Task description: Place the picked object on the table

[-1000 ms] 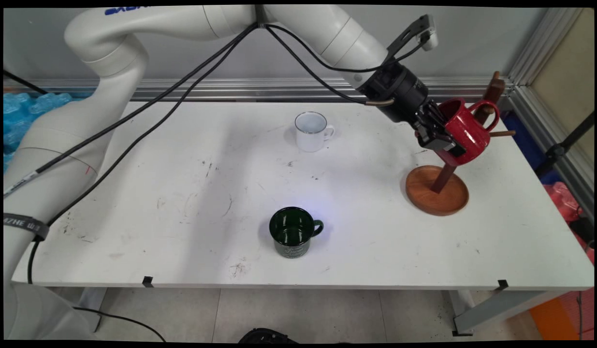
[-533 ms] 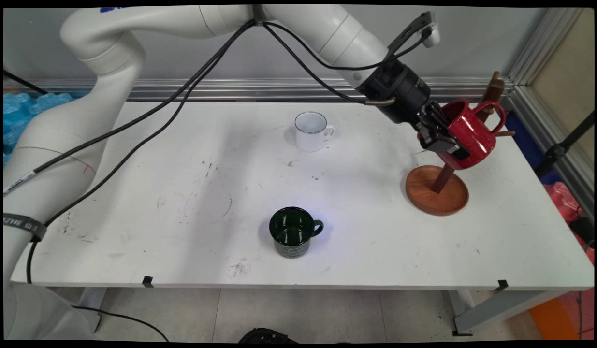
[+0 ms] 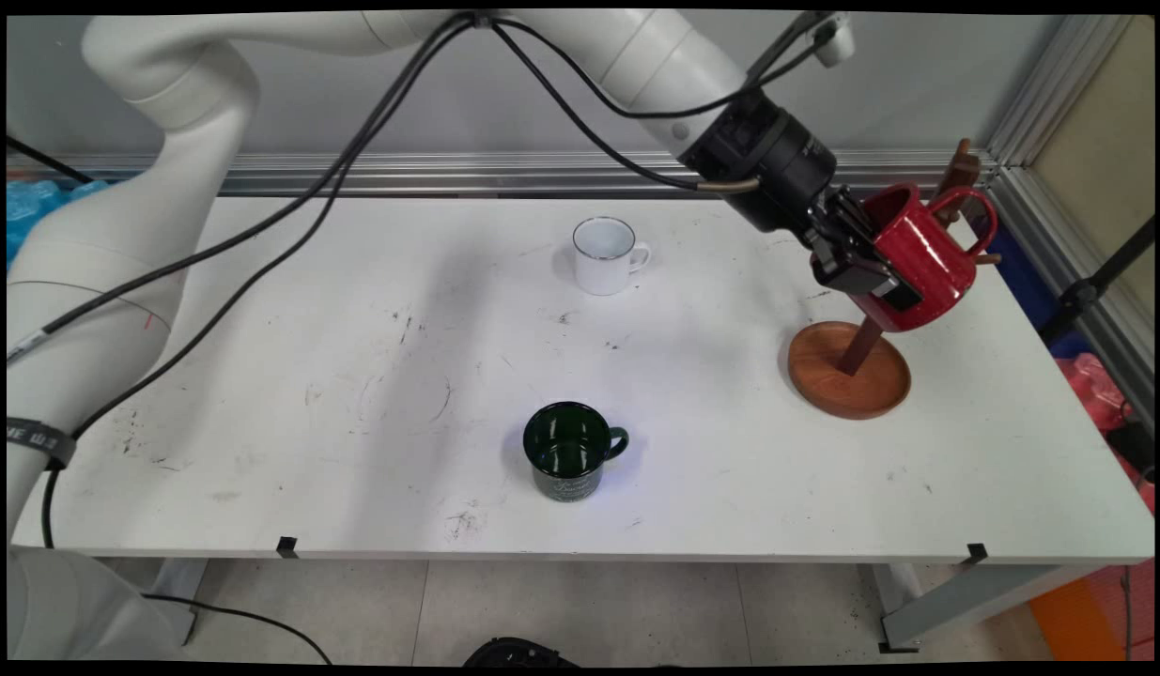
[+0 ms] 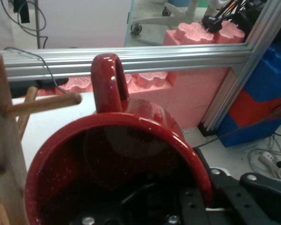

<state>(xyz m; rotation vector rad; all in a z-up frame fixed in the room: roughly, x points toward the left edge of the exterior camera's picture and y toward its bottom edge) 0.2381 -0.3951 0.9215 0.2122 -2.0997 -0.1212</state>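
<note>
Three mugs are in view. A white mug (image 3: 607,255) stands upright on the desk (image 3: 354,376), well to the left of the wooden mug stand (image 3: 850,368) and toward the wall; its mouth faces up and nothing shows inside it. A dark green mug (image 3: 568,458) stands upright nearer the desk's front edge, also well left of the stand, its handle turned toward the stand; its inside looks dark, and whether anything lies in it cannot be told.

The red mug (image 3: 918,255) is off the desk, held tilted in the air above the stand's round base and close in front of the stand's upright post. In the hand view the red mug (image 4: 117,164) shows a dark hollow with only the pincer's own metal parts inside. Its handle (image 4: 110,82) points away from the camera, and one wooden peg (image 4: 47,101) of the stand reaches up to the handle from the left; whether peg and handle touch cannot be told.

The pincer (image 3: 866,268) is pressed onto the red mug's wall at the rim, one finger inside the mug and the other against its outer side, on the side away from the handle. The stand's base lies flat on the desk below the mug.
</note>
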